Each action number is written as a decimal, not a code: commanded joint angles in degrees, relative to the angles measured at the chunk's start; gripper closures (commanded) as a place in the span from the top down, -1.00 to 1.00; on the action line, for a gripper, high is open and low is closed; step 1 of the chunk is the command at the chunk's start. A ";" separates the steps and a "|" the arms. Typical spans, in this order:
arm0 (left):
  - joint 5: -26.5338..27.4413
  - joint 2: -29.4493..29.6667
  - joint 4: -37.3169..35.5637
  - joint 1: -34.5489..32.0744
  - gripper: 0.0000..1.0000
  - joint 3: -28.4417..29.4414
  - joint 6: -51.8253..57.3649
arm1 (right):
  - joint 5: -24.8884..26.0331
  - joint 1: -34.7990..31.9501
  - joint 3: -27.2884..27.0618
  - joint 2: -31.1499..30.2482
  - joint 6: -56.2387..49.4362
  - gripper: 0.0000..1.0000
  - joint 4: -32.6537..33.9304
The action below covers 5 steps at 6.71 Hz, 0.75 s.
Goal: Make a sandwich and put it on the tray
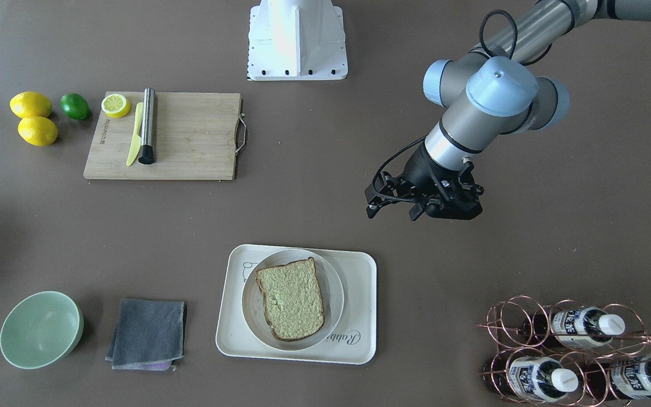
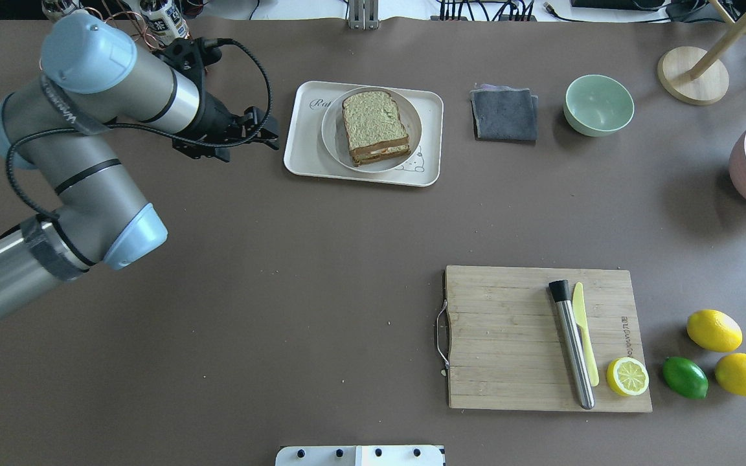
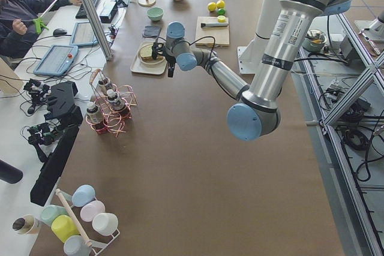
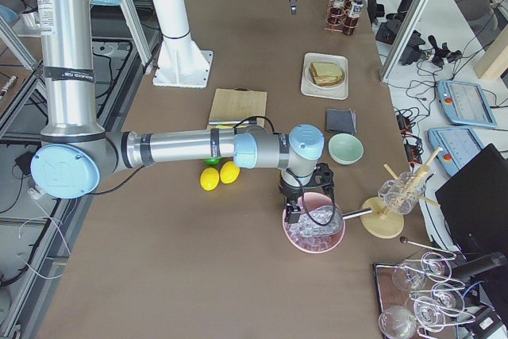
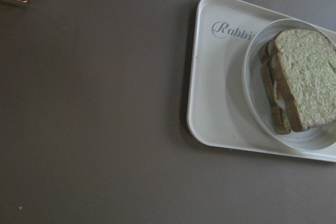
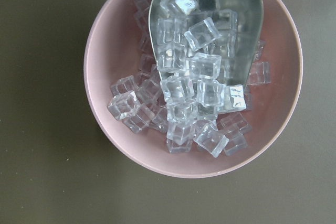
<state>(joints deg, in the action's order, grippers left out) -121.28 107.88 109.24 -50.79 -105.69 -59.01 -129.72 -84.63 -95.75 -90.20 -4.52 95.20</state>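
Observation:
The sandwich point(image 2: 375, 126), two speckled bread slices stacked with a thin pale filling edge showing, lies on a round white plate point(image 2: 331, 129) on the cream tray point(image 2: 302, 149). It also shows in the front view point(image 1: 291, 298) and the left wrist view point(image 5: 302, 80). My left gripper point(image 2: 272, 133) hovers above the table just beside the tray's short edge, open and empty. My right gripper point(image 4: 305, 208) hangs over a pink bowl point(image 6: 105, 77) of ice cubes with a metal scoop point(image 6: 236, 3). It is open.
A wooden cutting board point(image 2: 509, 336) holds a steel muddler, a yellow knife and a lemon half. Lemons and a lime point(image 2: 685, 377) lie beside it. A grey cloth point(image 2: 504, 114) and a green bowl point(image 2: 598, 103) sit past the tray. A copper bottle rack point(image 1: 574, 350) stands near my left arm.

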 commanded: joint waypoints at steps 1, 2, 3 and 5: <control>-4.47 -10.88 -1.66 -8.41 0.96 -2.77 15.41 | -0.01 -1.59 0.04 -1.55 -0.05 1.00 0.08; -4.67 -16.07 -1.75 -12.45 0.96 -2.25 24.90 | -0.01 -1.68 0.21 -1.65 -0.05 1.00 -0.01; -5.10 -19.69 -1.83 -18.84 0.96 0.02 36.74 | -0.01 -1.68 0.48 -1.65 0.04 1.00 0.08; -13.77 -20.78 -3.49 -31.24 0.96 8.70 57.51 | -0.01 -1.68 0.74 -1.56 0.13 1.00 0.08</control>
<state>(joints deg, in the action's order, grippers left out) -130.65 87.86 106.97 -75.04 -101.50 -12.85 -129.72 -86.29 -95.11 -91.78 -4.43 95.27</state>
